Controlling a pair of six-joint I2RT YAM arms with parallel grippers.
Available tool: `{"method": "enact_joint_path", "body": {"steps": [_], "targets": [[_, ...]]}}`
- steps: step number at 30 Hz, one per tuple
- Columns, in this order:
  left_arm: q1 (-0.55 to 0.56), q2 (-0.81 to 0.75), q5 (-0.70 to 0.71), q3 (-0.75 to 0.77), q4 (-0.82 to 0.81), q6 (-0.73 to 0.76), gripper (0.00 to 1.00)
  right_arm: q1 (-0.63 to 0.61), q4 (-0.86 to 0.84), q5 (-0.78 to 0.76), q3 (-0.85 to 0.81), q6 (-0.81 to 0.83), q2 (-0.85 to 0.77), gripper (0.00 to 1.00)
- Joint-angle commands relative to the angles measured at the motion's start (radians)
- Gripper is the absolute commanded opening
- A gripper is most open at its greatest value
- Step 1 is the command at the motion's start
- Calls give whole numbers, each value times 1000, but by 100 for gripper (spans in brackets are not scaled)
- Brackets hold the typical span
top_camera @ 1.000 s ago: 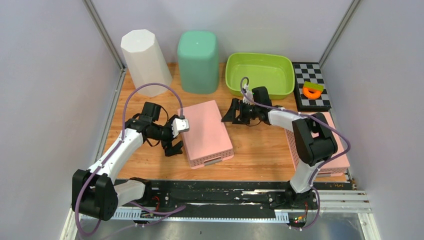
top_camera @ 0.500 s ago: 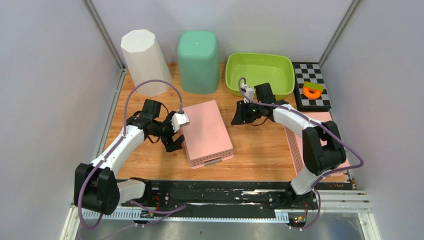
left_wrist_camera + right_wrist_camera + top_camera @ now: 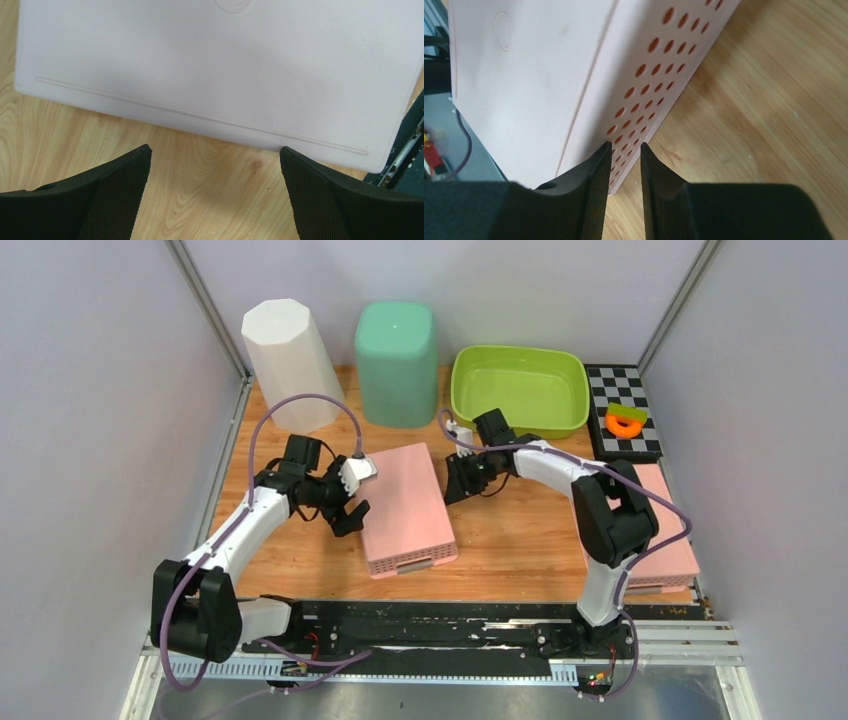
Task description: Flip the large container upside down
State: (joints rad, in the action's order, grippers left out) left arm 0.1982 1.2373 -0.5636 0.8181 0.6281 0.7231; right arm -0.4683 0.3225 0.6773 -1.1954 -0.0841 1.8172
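From above, the pink basket [image 3: 405,508] lies in the middle of the counter [image 3: 510,530] with its flat base facing up and its rim down. Judged from that, the flip itself looks done. The left pincer [image 3: 347,502] sits just beside the basket's left long side. The right pincer [image 3: 457,481] is at the middle of its right long side. The arms flank it from opposite sides, probably to steady or square it rather than lift it. A white bin [image 3: 290,360], a green bin [image 3: 397,360] and a lime tub [image 3: 518,388] stand along the back, well apart from the work. A second pink basket [image 3: 668,558] lies at the right edge, partly under the right arm.

In the left wrist view, the left pincer [image 3: 215,197] is spread wide and holds nothing, with bare wood between its fingers [image 3: 115,200]. The basket's [image 3: 215,65] smooth base fills the frame just ahead, with a round moulding mark at the top edge. The fingers stop short of the wall, so nothing is being pressed.

In the right wrist view, the right pincer [image 3: 624,187] is drawn nearly together, leaving only a slit and clamping nothing. Its tips point at the lower part of the basket's [image 3: 659,75] perforated side. I cannot tell whether they touch it. With the fingers this close together it is better suited to pushing than to grasping.
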Motion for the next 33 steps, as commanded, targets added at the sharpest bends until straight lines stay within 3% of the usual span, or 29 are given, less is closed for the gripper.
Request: {"method": "enact_joint_path", "body": {"steps": [1, 11, 17, 22, 27, 33], "targets": [[-20, 1, 48, 10, -67, -57, 100, -79, 35, 40, -81, 37, 48, 31], [-77, -3, 86, 26, -99, -107, 100, -228, 7, 86, -202, -11, 163, 34], [-97, -3, 189, 35, -114, -129, 100, -245, -11, 116, -211, -50, 191, 34], [-128, 15, 196, 70, -109, -162, 100, -255, -70, 169, -215, -103, 208, 35], [-141, -9, 152, 92, -93, -154, 100, -286, -120, 215, -248, -153, 232, 38], [-141, -49, -11, 141, -12, -105, 100, -301, -123, 245, -297, -155, 252, 44]]}}
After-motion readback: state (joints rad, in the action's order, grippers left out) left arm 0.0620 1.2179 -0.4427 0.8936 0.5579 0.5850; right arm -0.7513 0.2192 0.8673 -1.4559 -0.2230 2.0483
